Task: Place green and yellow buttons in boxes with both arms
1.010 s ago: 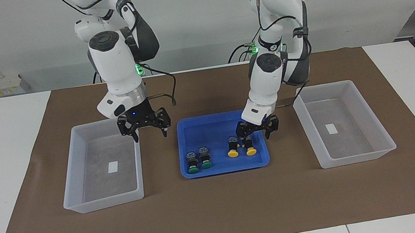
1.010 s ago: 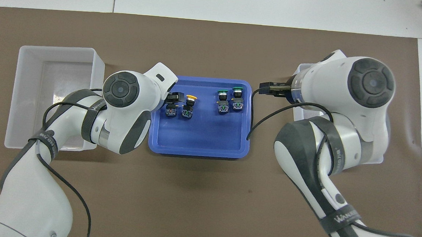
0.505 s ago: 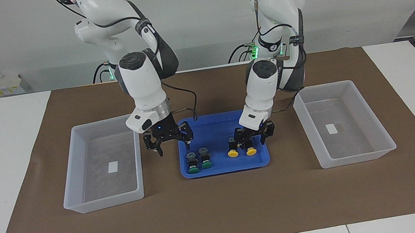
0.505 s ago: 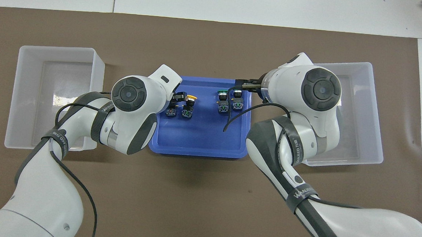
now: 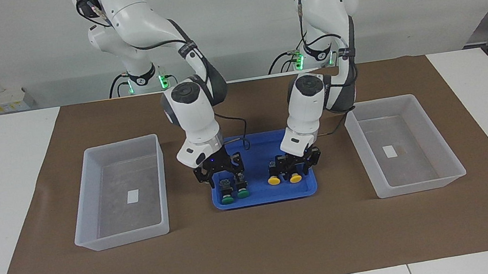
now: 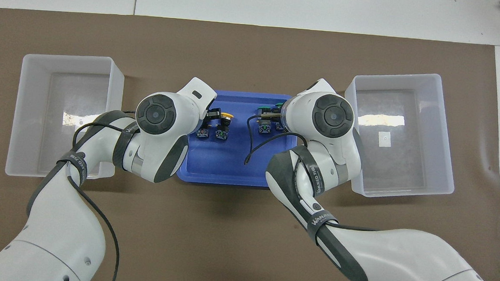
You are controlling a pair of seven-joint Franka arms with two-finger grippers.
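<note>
Two green buttons [image 5: 227, 199] [image 5: 243, 193] and two yellow buttons [image 5: 273, 180] [image 5: 296, 177] lie in the blue tray [image 5: 255, 147], caps pointing away from the robots. My right gripper [image 5: 220, 174] is low over the green buttons' bodies. My left gripper [image 5: 298, 164] is down around the body of the yellow button closer to the left arm's end. In the overhead view one yellow button [image 6: 226, 115] and two green buttons [image 6: 264, 126] show, and the wrists hide both grippers. Both boxes [image 5: 121, 144] [image 5: 382, 101] hold only a white sticker each.
The blue tray [image 6: 231, 165] sits mid-table on a brown mat [image 5: 260, 249], between the boxes [image 6: 30, 114] [image 6: 446, 126]. The right arm's black cable [image 6: 254, 143] hangs over the tray's floor.
The right arm swung from above the gap between the tray and the box at its end to the green buttons and came down. The left gripper sank lower over its yellow button. No button has shifted.
</note>
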